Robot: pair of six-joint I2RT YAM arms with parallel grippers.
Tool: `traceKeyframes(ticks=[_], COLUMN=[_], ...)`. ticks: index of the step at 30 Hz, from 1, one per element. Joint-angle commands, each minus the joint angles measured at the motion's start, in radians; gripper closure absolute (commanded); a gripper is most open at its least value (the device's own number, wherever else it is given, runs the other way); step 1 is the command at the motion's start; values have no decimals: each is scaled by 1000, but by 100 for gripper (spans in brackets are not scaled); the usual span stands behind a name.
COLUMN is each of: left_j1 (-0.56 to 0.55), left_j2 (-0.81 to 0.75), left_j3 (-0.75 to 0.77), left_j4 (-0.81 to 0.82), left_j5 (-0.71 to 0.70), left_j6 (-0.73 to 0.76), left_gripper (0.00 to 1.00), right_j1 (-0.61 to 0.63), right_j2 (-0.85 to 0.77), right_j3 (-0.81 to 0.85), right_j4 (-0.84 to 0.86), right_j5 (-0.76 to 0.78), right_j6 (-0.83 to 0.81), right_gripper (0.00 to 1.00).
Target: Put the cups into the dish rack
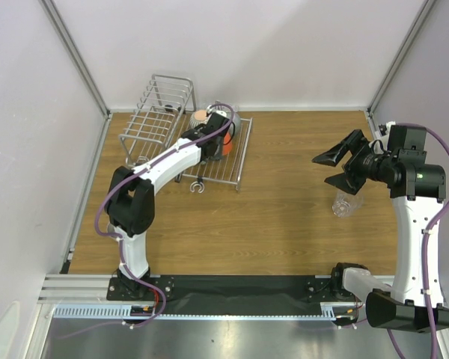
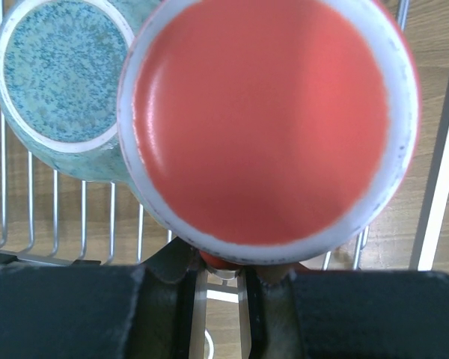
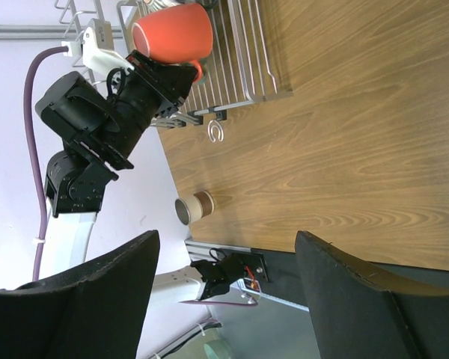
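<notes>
Mug (image 2: 262,127), orange-red, gripped by left tool (image 2: 223,273) over dish rack (image 1: 153,112); teal cup (image 2: 60,75) racked; clear glass (image 1: 346,202) waiting; right tool (image 1: 325,170) open.

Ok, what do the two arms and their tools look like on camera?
Both match: the left arm and right arm have white links with chunky black joints, and a purple cable runs along each. The left tool and right tool are black, each with two broad fingers. No markings are readable.
</notes>
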Motion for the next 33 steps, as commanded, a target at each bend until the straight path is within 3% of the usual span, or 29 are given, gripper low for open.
traceKeyframes(ticks=[1,12,17,27,29,31,33], left_j1=[55,43,-35,-39,-39,-37,-37], left_j2=[5,20,11,104,127,146,155], left_j3=[-19,-37,-27,76,96,119,136], left_j4=[84,78,51,-15,-18,-47,-58], left_j5=[-59,23,-79,-124,-118,-118,-106], left_j6=[34,43,31,3,5,3,5], left_gripper=[100,100,100,100,89,65,54], right_j1=[-5,-5,-5,-6,-6,-6,-6], right_j2=[5,14,11,4,2,2,2], right_j3=[30,30,18,16,18,13,11], right_j4=[8,14,21,11,9,9,11], right_j5=[-18,-22,-28,-30,-33,-36,-36], right_j6=[-14,-13,-6,-19,-19,-20,-22], right_gripper=[20,21,20,21,20,21,21])
